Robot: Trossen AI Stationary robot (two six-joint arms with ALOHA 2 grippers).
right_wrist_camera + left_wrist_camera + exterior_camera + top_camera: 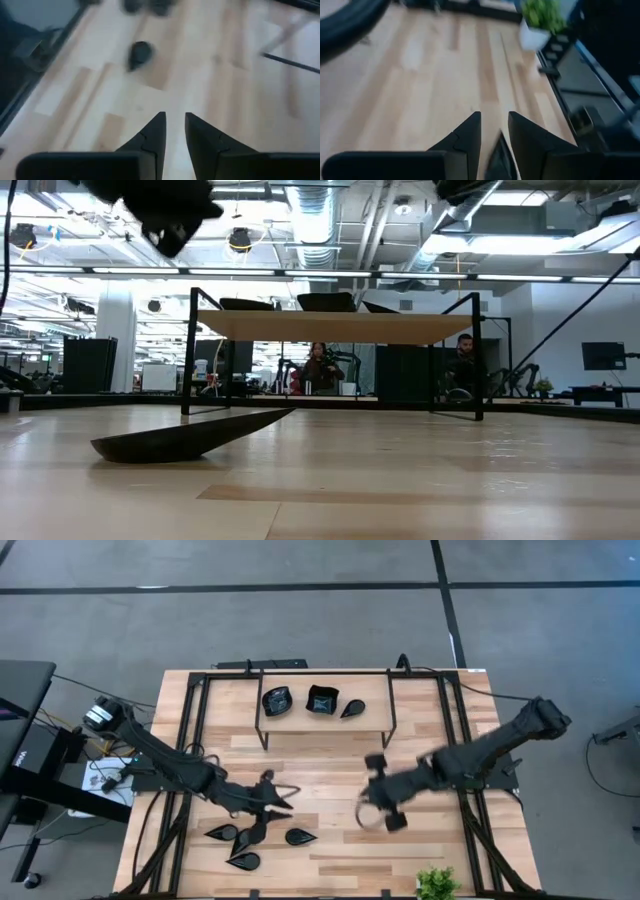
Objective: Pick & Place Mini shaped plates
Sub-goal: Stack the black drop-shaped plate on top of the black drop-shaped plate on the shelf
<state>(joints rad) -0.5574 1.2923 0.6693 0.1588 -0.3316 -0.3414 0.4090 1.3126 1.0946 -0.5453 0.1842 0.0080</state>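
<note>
Overhead, the pale wooden table (330,765) shows most of its open room in the middle, between the two arms and in front of the raised shelf (322,716); the near left corner is crowded, and the small green plant (436,884) sits at the near edge toward the right. Four glossy black teardrop plates (243,861) lie flat in that near left cluster, close together; on the shelf, a wavy-round plate (277,701), a square plate (322,699) and a teardrop plate (352,709) sit in a row, just beside one another. The left gripper (280,799) hovers just above the cluster; its own wrist view shows the dark fingers (465,137) narrowly parted with a black plate seen between them, lying on the wood below. The right gripper (378,802) hangs over bare wood right of centre, fingers (152,132) a narrow gap apart with nothing between them. From table height one teardrop plate (190,437) rests on the grain, shallow and tapering to a point.
</note>
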